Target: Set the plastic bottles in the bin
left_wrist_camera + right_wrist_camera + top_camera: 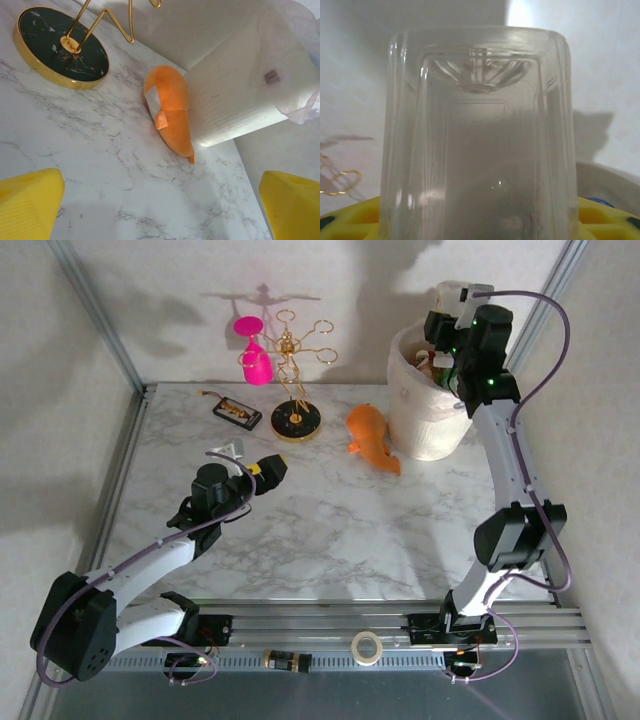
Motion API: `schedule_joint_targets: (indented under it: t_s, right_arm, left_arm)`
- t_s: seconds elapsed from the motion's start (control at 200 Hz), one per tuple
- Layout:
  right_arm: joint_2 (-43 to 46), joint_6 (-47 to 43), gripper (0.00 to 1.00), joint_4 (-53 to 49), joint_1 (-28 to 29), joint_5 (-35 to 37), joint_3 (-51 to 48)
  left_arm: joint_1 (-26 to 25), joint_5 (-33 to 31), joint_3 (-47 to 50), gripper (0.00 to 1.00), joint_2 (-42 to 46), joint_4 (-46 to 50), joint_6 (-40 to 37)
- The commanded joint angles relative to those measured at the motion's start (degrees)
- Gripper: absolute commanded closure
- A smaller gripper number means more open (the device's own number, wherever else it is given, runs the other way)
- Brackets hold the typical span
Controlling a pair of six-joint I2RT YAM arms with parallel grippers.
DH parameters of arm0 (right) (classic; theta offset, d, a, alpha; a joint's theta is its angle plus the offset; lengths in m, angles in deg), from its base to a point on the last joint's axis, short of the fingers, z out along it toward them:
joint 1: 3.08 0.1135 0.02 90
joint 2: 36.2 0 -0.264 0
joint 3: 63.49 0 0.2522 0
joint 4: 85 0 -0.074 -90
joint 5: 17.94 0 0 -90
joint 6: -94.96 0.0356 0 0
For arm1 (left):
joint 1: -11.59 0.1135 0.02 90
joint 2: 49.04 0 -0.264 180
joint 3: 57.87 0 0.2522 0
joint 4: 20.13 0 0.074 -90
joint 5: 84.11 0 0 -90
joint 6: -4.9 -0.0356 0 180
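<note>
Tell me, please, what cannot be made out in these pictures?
- Bin contents, top view: the right arm covers most of the opening, so what is inside can't be counted.
- Bottle, right wrist view: its lower end is cut off by the bottom edge, and it hides most of the right fingers.
- Black device, top view: too small to identify.

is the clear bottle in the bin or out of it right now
Out. The right gripper holds the clear bottle between its yellow fingers, above the bin, not released.
</note>
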Motion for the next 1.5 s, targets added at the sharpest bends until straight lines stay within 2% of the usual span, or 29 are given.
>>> schedule_joint_targets:
  t_s: [0.0, 0.315, 0.406, 0.546, 0.816, 0.961, 1.017, 1.297, 1.497]
  right_arm:
    - [-2.85, 0.42, 0.58, -4.69, -0.64, -1.05, 4.28]
    - [-8.42, 0.28, 0.52, -8.48, -0.64, -1.60, 6.92]
    - [-9.64, 0.45, 0.43, -9.84, -0.64, -1.40, 8.89]
    - [-9.29, 1.16, 0.22, -9.77, -0.66, -1.33, 9.68]
    - [-3.35, 1.29, 0.13, -7.91, -0.67, -0.46, 7.62]
    - [5.76, 1.99, 0.07, -1.84, -0.45, -0.75, -3.07]
    - [10.13, 2.36, 0.01, 1.46, -0.25, -0.78, -9.00]
    - [31.99, 6.74, 0.01, 14.52, 1.70, -0.63, -41.03]
    - [42.67, 10.33, 0.01, 20.14, 3.71, -0.27, -59.63]
  left_arm:
    - [-0.58, -1.11, -1.66, 0.00, 1.03, 1.36, -1.89]
    - [-0.73, -2.69, -1.69, 0.00, 2.51, 3.10, -2.33]
    - [-0.76, -3.59, -1.33, 0.00, 3.41, 3.61, -2.42]
    - [-0.76, -5.05, -0.95, 0.01, 4.30, 4.39, -2.51]
    - [-0.73, -8.47, -0.83, 0.00, 5.59, 4.59, -2.51]
    - [-0.41, -13.65, -0.35, 0.01, 6.93, 4.93, -2.51]
    - [-0.02, -16.40, -0.17, 0.00, 7.60, 5.19, -2.51]
    - [5.94, -26.86, 2.41, 0.00, 10.91, 2.33, -4.35]
    - [10.71, -32.70, 2.73, 0.00, 7.23, -0.40, -7.86]
